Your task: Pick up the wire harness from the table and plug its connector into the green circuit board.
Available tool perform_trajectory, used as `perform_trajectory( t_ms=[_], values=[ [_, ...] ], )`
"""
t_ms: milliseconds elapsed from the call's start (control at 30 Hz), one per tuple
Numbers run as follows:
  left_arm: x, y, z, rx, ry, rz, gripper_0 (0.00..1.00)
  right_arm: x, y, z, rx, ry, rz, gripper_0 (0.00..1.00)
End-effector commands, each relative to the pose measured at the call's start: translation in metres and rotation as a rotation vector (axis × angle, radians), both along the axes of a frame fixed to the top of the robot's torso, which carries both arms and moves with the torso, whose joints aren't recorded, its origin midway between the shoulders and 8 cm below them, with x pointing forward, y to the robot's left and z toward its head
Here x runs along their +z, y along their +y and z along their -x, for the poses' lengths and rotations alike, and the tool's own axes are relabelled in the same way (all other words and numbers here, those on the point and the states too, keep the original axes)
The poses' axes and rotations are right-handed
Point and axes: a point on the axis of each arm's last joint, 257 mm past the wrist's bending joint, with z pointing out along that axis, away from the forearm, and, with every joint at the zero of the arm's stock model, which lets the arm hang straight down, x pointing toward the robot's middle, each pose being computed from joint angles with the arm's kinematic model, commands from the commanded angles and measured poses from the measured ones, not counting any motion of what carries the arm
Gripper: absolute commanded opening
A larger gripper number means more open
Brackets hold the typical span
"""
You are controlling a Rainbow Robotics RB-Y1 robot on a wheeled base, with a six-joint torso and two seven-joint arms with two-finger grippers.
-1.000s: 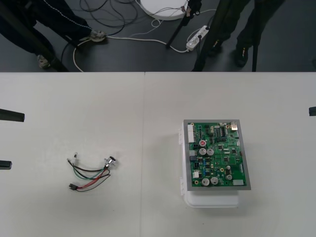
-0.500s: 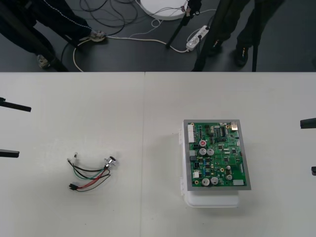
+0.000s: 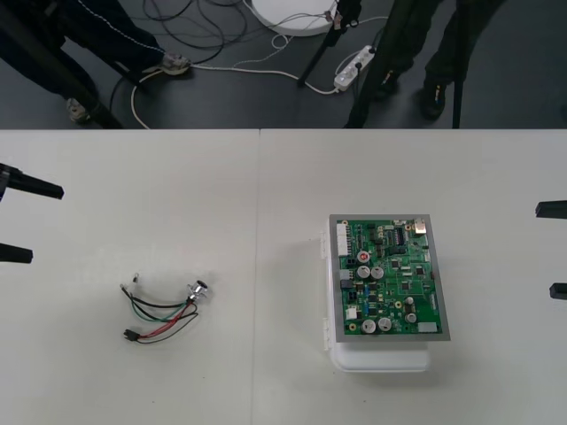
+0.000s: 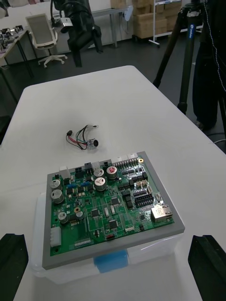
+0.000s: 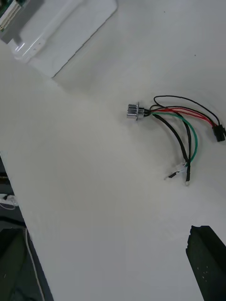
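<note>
Left claw (image 3: 44, 223), right claw (image 3: 543, 250) farther inward

Plain light table (image 3: 266, 177), dark floor (image 3: 514, 88) beyond, loose cables (image 3: 190, 22), power strip (image 3: 352, 69)

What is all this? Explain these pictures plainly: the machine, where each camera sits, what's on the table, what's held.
It is a two-armed robot. One camera looks down from above; the other two sit on its wrists. From above, the left hand and right hand wait at the sides of the table, both open, holding nothing. On the table lie a green board on a white base and, apart from it, a small wire harness, not plugged in.
</note>
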Motion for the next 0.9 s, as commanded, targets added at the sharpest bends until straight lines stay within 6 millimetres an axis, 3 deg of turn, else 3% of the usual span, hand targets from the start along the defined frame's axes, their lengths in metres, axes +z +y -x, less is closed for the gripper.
perform_trajectory(
  t_ms=[33, 400, 900],
  values=[
    [0.001, -0.002, 0.001, -0.166, -0.082, -0.100, 1.00, -0.002, -0.005, 0.004, 0.016, -0.019, -0.009, 1.00],
    [-0.022, -0.021, -0.002, -0.442, -0.240, -0.193, 1.00, -0.010, 0.017, 0.017, 0.063, 0.056, -0.111, 1.00],
    [-0.069, -0.060, -0.021, -0.679, -0.488, -0.242, 1.00, -0.024, 0.035, 0.004, 0.118, -0.057, -0.203, 1.00]
  ],
)
